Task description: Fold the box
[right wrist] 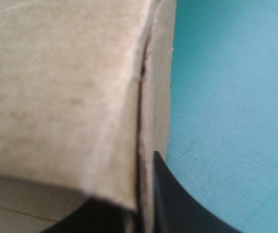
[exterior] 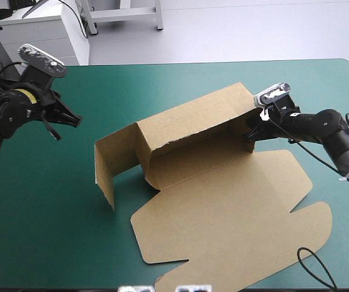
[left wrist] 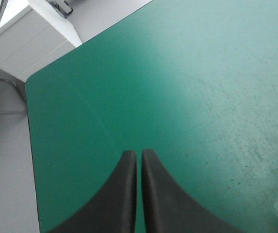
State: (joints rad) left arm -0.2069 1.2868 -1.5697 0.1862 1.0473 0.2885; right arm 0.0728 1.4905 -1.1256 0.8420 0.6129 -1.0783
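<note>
The right gripper [exterior: 251, 132], a pair of broad black fin-shaped fingers [right wrist: 177, 204], is clamped on the right end of the box [exterior: 223, 207], a cut sheet of plain brown board. In the right wrist view the board's edge is seen pinched between the two fingers, which are all but together. The grip is judged to be taken at this end so that the end flap can be swung upright and tucked against the long back wall, which is already raised.

The box is found at the middle of the table, slightly toward the right. Its back wall is standing, its left end wall is turned forward and upright, and the wide lid panel is laid flat toward the near edge.

The left gripper [exterior: 69, 120] is held above the bare teal-green table cover [exterior: 46, 225], well apart from the box, with its fingers brought together on nothing. It is presumably placed there so that the board is not obstructed.
</note>
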